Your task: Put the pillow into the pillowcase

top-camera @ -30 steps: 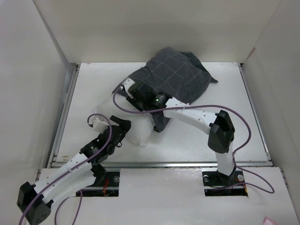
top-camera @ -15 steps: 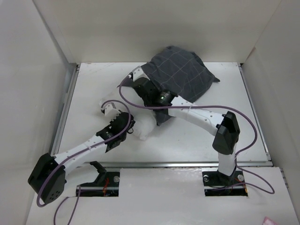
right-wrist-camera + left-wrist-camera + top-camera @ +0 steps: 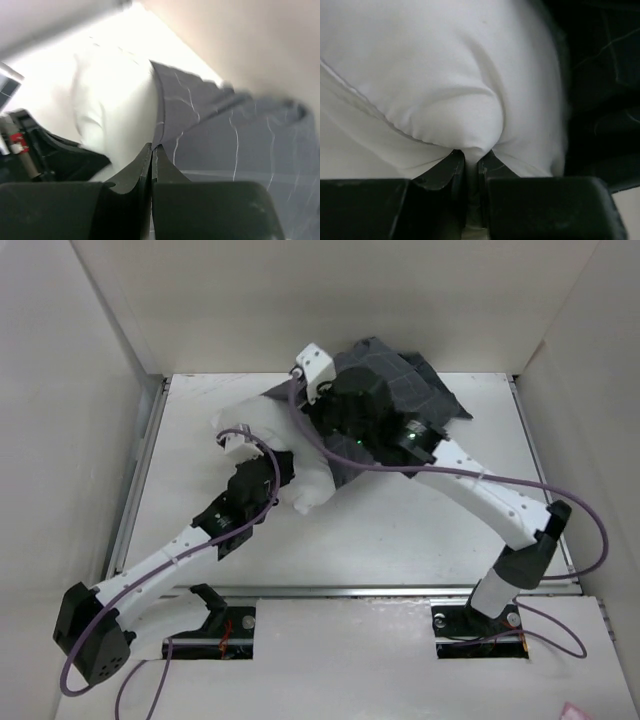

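The white pillow (image 3: 268, 428) lies left of centre, its right part under the dark grid-checked pillowcase (image 3: 410, 390) at the back. My left gripper (image 3: 471, 156) is shut on a pinch of the pillow (image 3: 445, 75) at its near edge; it shows in the top view as well (image 3: 277, 476). The pillowcase (image 3: 600, 75) is the dark mass on the right. My right gripper (image 3: 152, 149) is shut on the pillowcase's edge (image 3: 225, 140), held up off the table, with the pillow (image 3: 120, 105) just left of that edge.
White walls stand close on the left, back and right of the table (image 3: 420, 530). A metal rail (image 3: 400, 590) runs along the near edge. The left arm (image 3: 45, 150) is held up off the table, close beside the right gripper.
Both grippers have closed. The left arm has stretched toward the back, carrying the pillow's near edge with it. The right gripper has risen and moved back with the pillowcase edge.
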{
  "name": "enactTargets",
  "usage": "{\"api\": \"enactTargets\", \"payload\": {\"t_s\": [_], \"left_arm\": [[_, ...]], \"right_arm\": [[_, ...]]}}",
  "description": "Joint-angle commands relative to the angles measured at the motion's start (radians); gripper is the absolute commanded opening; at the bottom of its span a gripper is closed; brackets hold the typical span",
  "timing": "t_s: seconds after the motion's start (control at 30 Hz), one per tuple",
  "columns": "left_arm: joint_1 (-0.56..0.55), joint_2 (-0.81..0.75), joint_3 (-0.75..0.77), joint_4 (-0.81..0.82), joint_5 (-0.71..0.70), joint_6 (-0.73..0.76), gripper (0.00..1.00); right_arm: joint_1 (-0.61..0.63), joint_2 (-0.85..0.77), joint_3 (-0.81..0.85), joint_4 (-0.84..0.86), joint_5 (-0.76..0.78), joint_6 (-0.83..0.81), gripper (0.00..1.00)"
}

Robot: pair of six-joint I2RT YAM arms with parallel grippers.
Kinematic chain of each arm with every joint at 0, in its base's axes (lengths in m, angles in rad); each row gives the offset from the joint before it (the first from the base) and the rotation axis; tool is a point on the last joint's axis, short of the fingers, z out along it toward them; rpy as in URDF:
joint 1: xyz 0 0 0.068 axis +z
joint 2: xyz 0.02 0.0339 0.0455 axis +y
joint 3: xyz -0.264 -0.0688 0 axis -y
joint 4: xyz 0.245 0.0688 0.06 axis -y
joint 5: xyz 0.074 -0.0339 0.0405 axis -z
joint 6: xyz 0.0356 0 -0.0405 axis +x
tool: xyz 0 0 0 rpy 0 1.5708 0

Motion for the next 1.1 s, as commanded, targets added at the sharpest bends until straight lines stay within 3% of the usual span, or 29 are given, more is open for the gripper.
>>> {"api": "enactTargets", "payload": {"t_s": [0.0,0.17,0.23,0.33,0.43,0.53,0.7,0.73,0.77,0.9,1.0,1.03,1.07], "left_arm": [[0.005,-0.043,0.118,0.296,0.056,0.117,0.00],[0.005,0.014,0.161,0.531,0.127,0.143,0.02],[0.005,0.092,0.161,0.660,0.136,0.122,0.02],[0.005,0.201,0.205,0.727,0.188,0.073,0.01],[0.005,0.258,0.259,0.668,0.282,0.064,0.00],[-0.006,0.222,0.215,0.637,0.305,0.085,0.00],[-0.006,0.183,0.185,0.608,0.555,0.200,0.00],[-0.006,0.183,0.201,0.573,0.590,0.227,0.03],[-0.016,0.174,0.227,0.497,0.609,0.246,0.23],[-0.016,0.076,0.202,0.390,0.653,0.303,0.70],[-0.016,-0.036,0.149,0.321,0.592,0.320,0.83],[-0.016,-0.124,0.138,0.268,0.524,0.344,1.00],[-0.016,-0.171,0.129,0.243,0.485,0.344,1.00]], "right_arm": [[0.013,-0.110,0.149,0.078,-0.272,-0.025,0.00],[0.013,-0.078,0.321,-0.031,-0.519,-0.025,0.00],[0.013,-0.047,0.405,-0.109,-0.650,-0.025,0.00],[0.002,0.009,0.478,-0.186,-0.742,-0.025,0.00],[0.002,0.045,0.521,-0.211,-0.708,-0.025,0.00],[-0.030,0.034,0.467,-0.194,-0.697,-0.011,0.00],[-0.050,0.006,0.381,-0.089,-0.712,0.016,0.00],[-0.050,0.006,0.381,-0.089,-0.713,0.016,0.00],[-0.050,0.006,0.381,-0.089,-0.703,0.026,0.00],[-0.072,-0.030,0.334,-0.047,-0.703,0.038,0.00],[-0.107,-0.099,0.242,-0.008,-0.703,0.058,0.00],[-0.133,-0.118,0.192,0.022,-0.703,0.072,0.00],[-0.147,-0.136,0.170,0.038,-0.715,0.072,0.00]]}}
